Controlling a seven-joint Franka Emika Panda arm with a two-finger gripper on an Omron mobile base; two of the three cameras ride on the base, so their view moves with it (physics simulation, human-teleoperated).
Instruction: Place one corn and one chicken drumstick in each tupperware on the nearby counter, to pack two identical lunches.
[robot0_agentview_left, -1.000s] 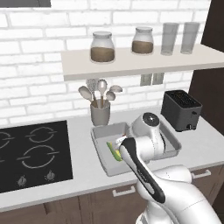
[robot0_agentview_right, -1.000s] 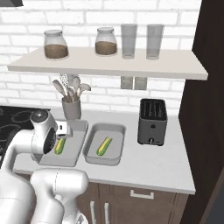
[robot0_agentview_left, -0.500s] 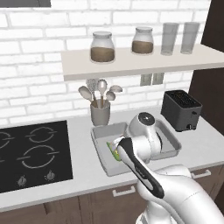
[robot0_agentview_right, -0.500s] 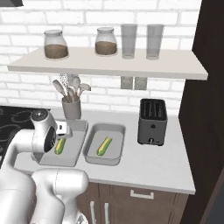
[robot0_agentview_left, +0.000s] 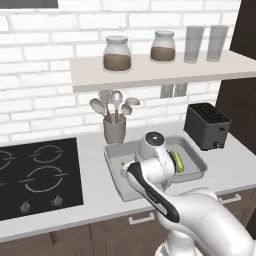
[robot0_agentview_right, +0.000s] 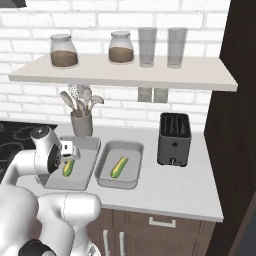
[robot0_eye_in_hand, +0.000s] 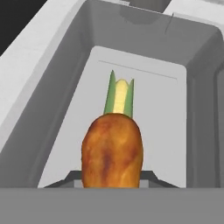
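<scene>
The claw (robot0_eye_in_hand: 112, 183) grips a chicken drumstick (robot0_eye_in_hand: 112, 151) above the left tupperware (robot0_eye_in_hand: 65, 70), right over its corn (robot0_eye_in_hand: 119, 96). Best to lower it beside that ear, then let go gently.

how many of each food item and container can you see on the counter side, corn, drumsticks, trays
corn: 2, one in the left tray, one in the right tray
chicken drumstick: 1, held in the gripper over the left tray
tupperware trays: 2, left and right
total: 5
</scene>
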